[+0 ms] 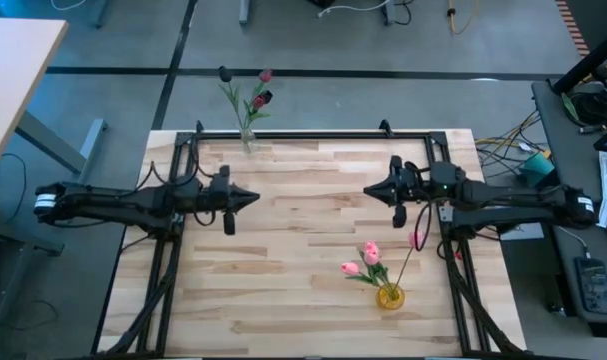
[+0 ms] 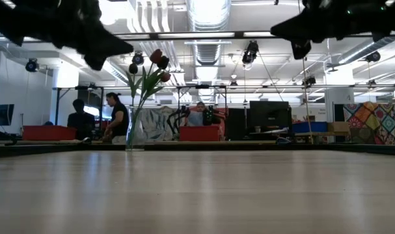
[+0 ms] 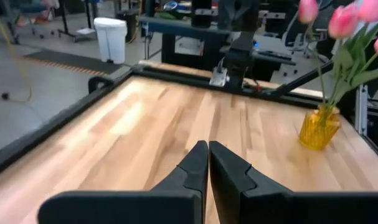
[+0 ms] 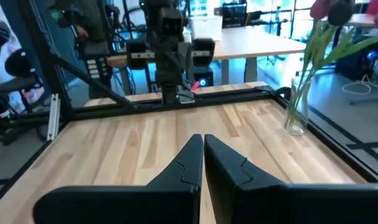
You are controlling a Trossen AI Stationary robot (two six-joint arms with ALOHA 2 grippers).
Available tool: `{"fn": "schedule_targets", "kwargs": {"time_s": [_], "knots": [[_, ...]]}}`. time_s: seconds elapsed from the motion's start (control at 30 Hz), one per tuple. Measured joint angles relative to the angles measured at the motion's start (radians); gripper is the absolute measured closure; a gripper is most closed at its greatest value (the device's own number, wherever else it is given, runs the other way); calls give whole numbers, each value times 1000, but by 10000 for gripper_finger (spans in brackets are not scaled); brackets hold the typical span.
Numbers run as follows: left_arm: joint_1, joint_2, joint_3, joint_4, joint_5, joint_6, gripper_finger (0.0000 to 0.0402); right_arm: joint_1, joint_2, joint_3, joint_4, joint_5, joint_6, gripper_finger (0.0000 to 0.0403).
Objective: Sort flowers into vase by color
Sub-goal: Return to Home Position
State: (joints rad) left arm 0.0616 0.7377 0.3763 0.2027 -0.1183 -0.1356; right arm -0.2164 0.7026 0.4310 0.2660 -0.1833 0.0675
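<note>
A clear glass vase (image 1: 247, 140) stands at the table's far edge and holds dark maroon tulips (image 1: 262, 97); it also shows in the low view (image 2: 135, 130) and in the right wrist view (image 4: 296, 109). A yellow vase (image 1: 389, 296) stands near the right near corner and holds pink tulips (image 1: 370, 252); the left wrist view shows this yellow vase (image 3: 319, 127) and its pink heads (image 3: 344, 22). My left gripper (image 1: 255, 198) (image 3: 208, 149) hovers shut and empty over the table's left middle. My right gripper (image 1: 367, 190) (image 4: 203, 142) hovers shut and empty over the right middle. They point at each other.
A black frame (image 1: 313, 134) runs along the table's far edge and down both sides. Bare wood (image 1: 303, 250) lies between and in front of the two grippers. Beyond the far edge, the low view shows people (image 2: 116, 117) at benches in the room.
</note>
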Motion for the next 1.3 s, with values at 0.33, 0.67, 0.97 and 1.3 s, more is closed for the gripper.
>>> {"fn": "schedule_targets", "kwargs": {"time_s": [0.33, 0.67, 0.97, 1.3], "knots": [[-9, -206, -155, -12, -56, 16, 402, 0, -198, -169, 15, 63, -20, 394], [-9, -440, -265, -205, -111, -1, 401, 0, -458, -307, -91, 110, -27, 394], [-9, -718, -314, -310, -132, -5, 402, 0, -703, -334, -294, 140, -44, 394], [-5, -738, -283, -446, -172, 11, 402, 0, -702, -420, -217, 107, -24, 394]]}}
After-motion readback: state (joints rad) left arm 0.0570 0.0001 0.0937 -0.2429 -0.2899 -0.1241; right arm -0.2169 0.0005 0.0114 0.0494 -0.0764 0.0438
